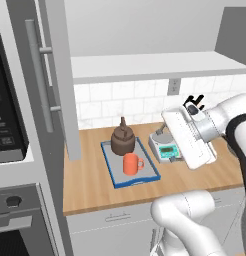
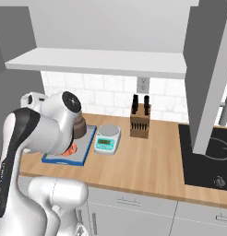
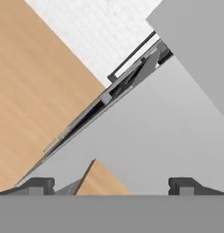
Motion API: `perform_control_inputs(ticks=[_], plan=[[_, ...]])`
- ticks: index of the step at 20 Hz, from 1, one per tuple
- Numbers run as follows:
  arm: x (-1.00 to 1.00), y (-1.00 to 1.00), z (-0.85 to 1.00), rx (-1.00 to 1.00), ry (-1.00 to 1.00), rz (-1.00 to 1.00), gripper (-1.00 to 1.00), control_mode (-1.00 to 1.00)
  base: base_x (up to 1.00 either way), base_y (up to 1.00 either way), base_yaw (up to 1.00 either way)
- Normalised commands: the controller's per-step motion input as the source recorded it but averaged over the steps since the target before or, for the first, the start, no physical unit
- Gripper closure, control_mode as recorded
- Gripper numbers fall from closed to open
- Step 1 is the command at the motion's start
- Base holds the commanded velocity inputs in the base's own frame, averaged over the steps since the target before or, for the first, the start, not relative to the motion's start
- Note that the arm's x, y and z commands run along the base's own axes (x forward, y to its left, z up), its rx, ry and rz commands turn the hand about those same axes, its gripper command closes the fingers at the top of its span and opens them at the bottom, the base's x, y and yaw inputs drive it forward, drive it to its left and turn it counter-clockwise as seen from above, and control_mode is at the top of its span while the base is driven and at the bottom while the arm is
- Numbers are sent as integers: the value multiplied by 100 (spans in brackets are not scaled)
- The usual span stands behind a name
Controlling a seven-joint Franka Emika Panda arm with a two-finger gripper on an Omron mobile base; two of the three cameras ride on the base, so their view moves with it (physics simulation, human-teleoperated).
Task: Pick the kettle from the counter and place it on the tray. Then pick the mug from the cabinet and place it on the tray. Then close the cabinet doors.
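The dark brown kettle (image 1: 122,139) and the orange mug (image 1: 131,164) both stand on the blue-rimmed tray (image 1: 108,165) on the wooden counter (image 1: 90,185). In the right base view my arm hides most of the kettle (image 2: 80,129) and mug (image 2: 71,150). The cabinet (image 1: 145,65) stands open, its left door (image 1: 60,75) and right door (image 2: 207,69) swung out. My white hand (image 1: 187,137) hovers right of the tray, over the scale. My gripper (image 3: 111,184) is open and holds nothing. In the hand view it faces the right door's grey panel (image 3: 177,123) and bar handle (image 3: 132,59).
A white-and-teal scale (image 2: 107,138) sits just right of the tray, and a knife block (image 2: 140,120) stands behind it by the tiled wall. A black cooktop (image 2: 207,156) lies at the far right. The tall oven unit (image 1: 7,125) flanks the left.
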Motion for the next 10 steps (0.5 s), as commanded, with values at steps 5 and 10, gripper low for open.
perform_control_inputs(ticks=[5, 10], plan=[[-38, 1, 42, 0, -8, 0, -100, -100, 0, 0, 0], [-39, 0, 28, 0, -8, 0, -100, -100, 0, 0, 0]])
